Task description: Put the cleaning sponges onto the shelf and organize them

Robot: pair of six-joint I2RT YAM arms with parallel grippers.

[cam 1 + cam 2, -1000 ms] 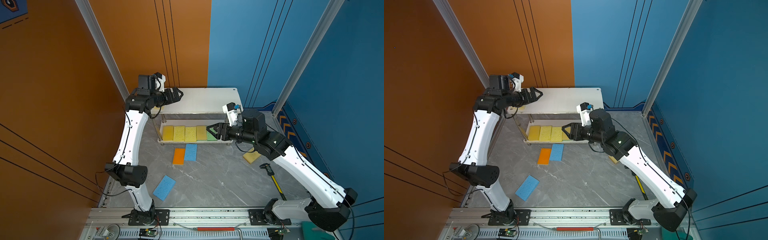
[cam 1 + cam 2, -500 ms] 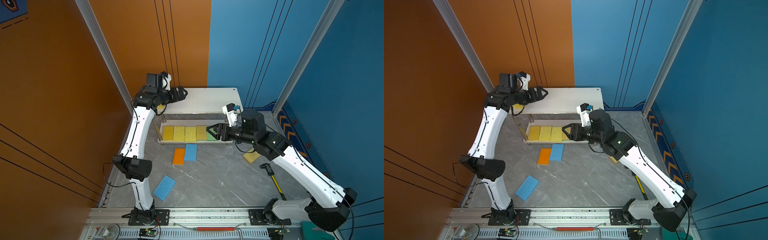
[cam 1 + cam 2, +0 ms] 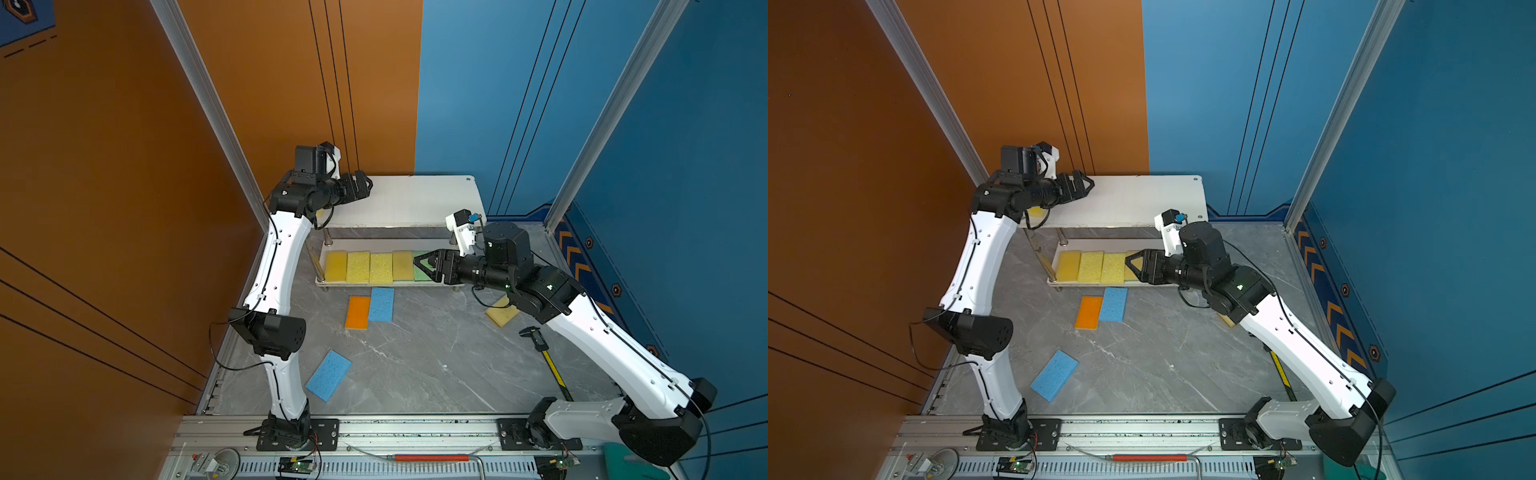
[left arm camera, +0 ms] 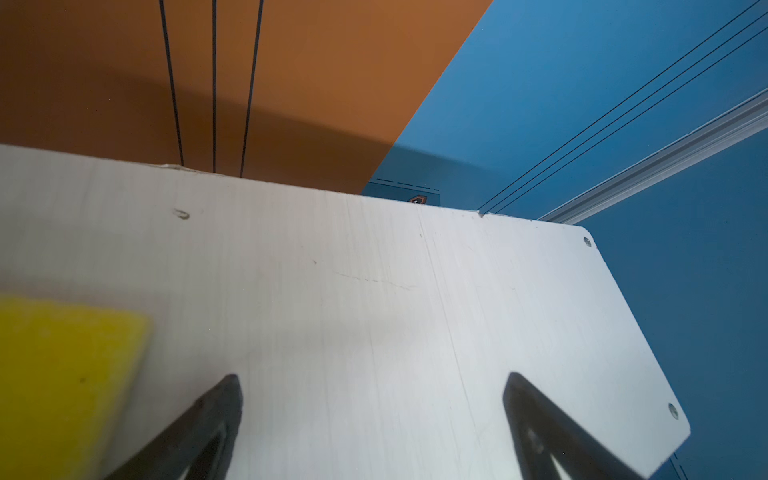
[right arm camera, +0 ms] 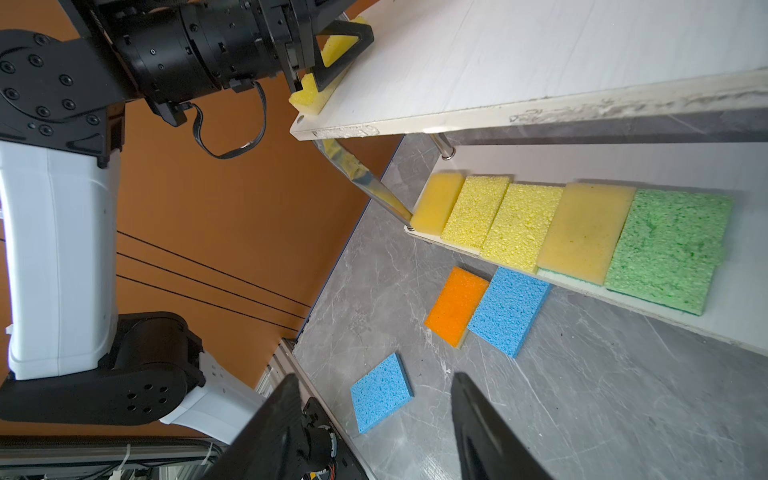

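Five sponges (image 5: 515, 224) on shelf (image 3: 415, 199) bottom board; yellow one (image 4: 62, 374) on top beside wide, empty left fingers (image 4: 216, 415). Orange (image 3: 358, 312), blues (image 3: 381, 304), tan (image 3: 503, 316) on table (image 3: 415, 365). Right fingers (image 5: 478, 424) half-spread, empty. Likely light, squashy: pinch across narrow width.

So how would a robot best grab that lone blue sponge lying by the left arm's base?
Probably from straight above, closing across its narrow width on the two long edges, near the middle. The blue sponge lies flat on the table with nothing touching it, so both long sides are free. It sits skewed, so the jaws would have to turn to line up.
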